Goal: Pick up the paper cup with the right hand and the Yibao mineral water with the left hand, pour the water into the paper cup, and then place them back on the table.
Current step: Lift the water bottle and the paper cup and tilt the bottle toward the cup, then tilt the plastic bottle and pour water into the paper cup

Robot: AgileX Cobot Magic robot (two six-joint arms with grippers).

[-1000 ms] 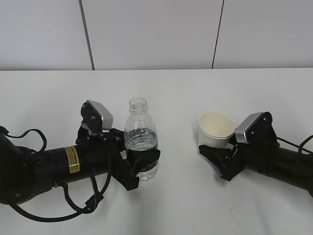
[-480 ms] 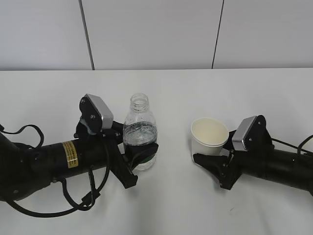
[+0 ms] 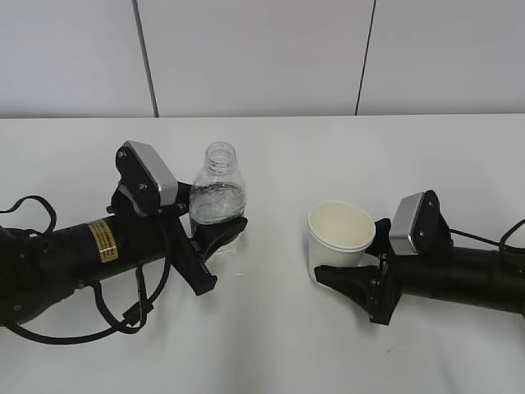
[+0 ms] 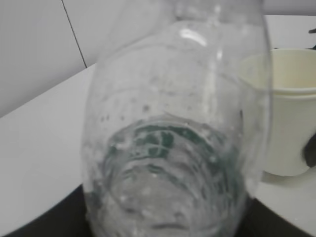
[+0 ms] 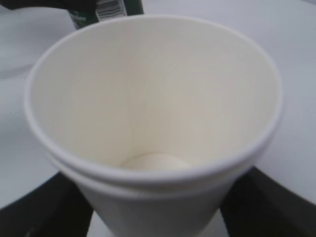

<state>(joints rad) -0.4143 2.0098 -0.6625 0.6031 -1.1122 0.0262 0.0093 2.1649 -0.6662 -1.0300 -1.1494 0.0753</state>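
Left hand (image 3: 215,246) has its fingers clamped around the lower body of the bottle (image 3: 216,195), right over the green label, and the bottle stands nearly upright with its open mouth on top. The bottle hangs clear of the table. From the left wrist view the bottle (image 4: 177,123) fills almost everything, clear ribbed plastic speckled with droplets, green showing through the lower part, with the cup (image 4: 289,108) visible just past it on the right.

Over on the other side, the right hand (image 3: 349,275) is pinching the cup (image 3: 340,234) low on its wall, a dark finger on either side. The cup sits upright, mouth open to the ceiling, well apart from the bottle with bare white tabletop between them. The right wrist view looks straight down into the cup (image 5: 153,123): cream inside, pale bottom, and no water can be made out in it. The two black fingers (image 5: 54,207) flank its base, and a bit of the green bottle label (image 5: 101,10) peeks over the far rim.
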